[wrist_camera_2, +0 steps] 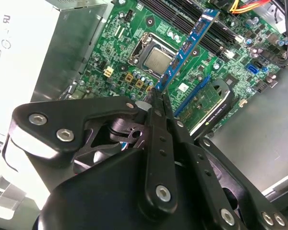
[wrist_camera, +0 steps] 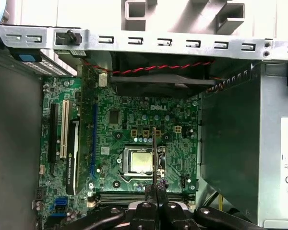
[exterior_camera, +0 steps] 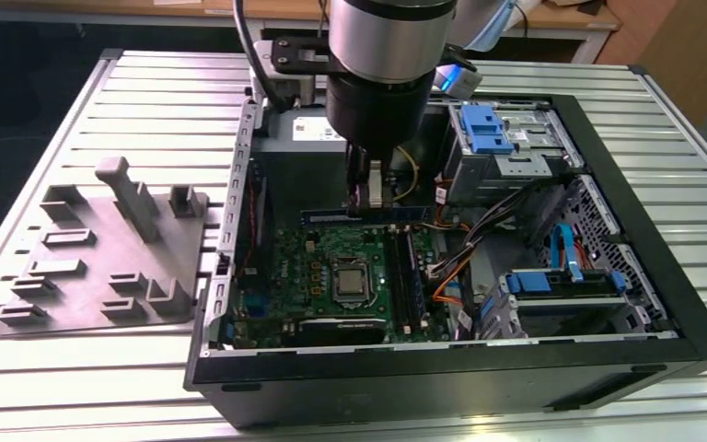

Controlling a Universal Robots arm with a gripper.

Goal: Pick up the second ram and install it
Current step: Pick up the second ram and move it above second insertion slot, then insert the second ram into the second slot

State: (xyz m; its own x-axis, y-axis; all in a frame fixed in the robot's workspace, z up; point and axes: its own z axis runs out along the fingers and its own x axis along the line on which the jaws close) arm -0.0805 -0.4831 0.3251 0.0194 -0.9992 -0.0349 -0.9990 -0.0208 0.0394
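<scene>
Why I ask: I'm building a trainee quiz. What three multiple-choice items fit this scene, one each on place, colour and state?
1. Where is the second ram? A on the table; B held over the motherboard; C in a drive bay.
2. What colour is the motherboard? A red; B white; C green.
3. How do the jaws stand? A shut on the second ram; B wide open; C shut on nothing.
1 B, it hangs above the board; 2 C, green surface; 3 A, they pinch it near its middle.
</scene>
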